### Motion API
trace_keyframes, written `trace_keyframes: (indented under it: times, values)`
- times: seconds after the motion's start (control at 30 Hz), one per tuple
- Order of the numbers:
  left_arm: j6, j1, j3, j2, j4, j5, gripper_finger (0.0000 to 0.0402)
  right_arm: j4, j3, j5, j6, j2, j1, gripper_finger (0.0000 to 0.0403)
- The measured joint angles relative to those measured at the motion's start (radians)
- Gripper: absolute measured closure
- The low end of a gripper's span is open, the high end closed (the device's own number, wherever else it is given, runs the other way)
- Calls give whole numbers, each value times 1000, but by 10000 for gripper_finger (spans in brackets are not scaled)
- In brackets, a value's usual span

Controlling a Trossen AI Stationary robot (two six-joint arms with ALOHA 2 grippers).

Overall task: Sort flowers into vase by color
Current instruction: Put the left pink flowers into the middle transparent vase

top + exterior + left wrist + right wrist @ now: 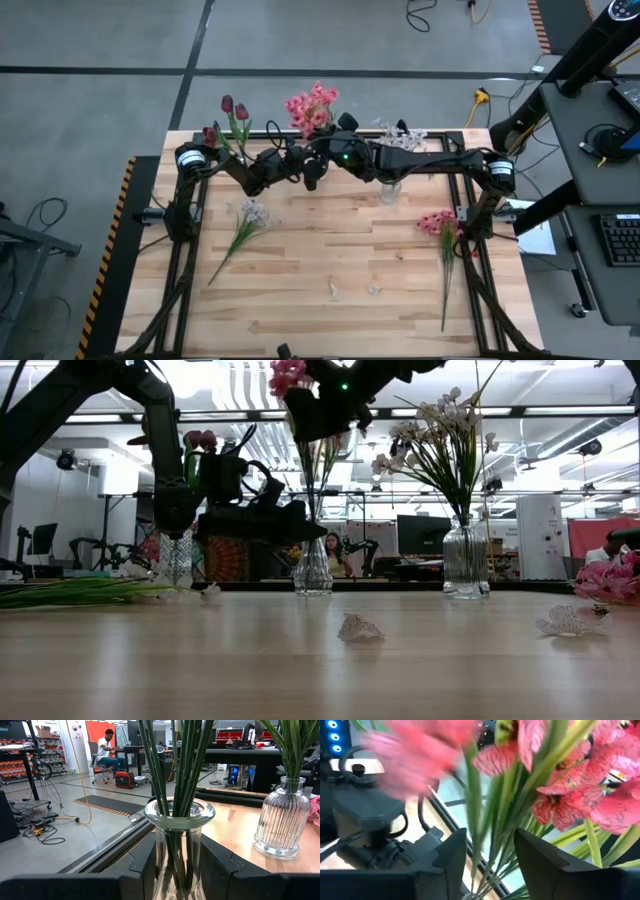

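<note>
flowers stand in three clear glass vases along the far edge of the wooden table (330, 250): dark red tulip buds (233, 108) in the left vase (176, 558), pink blooms (312, 106) in the middle vase (178, 845), and white-lavender sprays (437, 430) in the ribbed right vase (466, 558). two more stems lie flat on the table, a white-lavender spray (245, 222) near the left side and a pink bloom stem (441, 232) near the right side. a few loose petals (360, 627) lie on the wood toward the front.

left gripper (177, 870) sits low at the middle vase, its two dark fingers on either side of the glass and closed against its body, the green stems rising between them.

right gripper (490, 857) hangs above the same vase among the pink blooms, fingers spread with green stems running through the gap; no finger is pressed on a stem.

beyond the table, a person (106, 747) sits at a desk in the workshop.
</note>
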Motion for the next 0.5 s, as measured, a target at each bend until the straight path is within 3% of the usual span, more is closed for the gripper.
trace_keyframes:
  times: [0.33, 0.5]
  values:
    - [0, 0, 0, 0, 0, 0, 305, -7, 0, -2, 8, 0, -18, 384]
    - [0, 0, 0, 0, 0, 0, 305, -10, 0, -5, 17, 0, -18, 389]
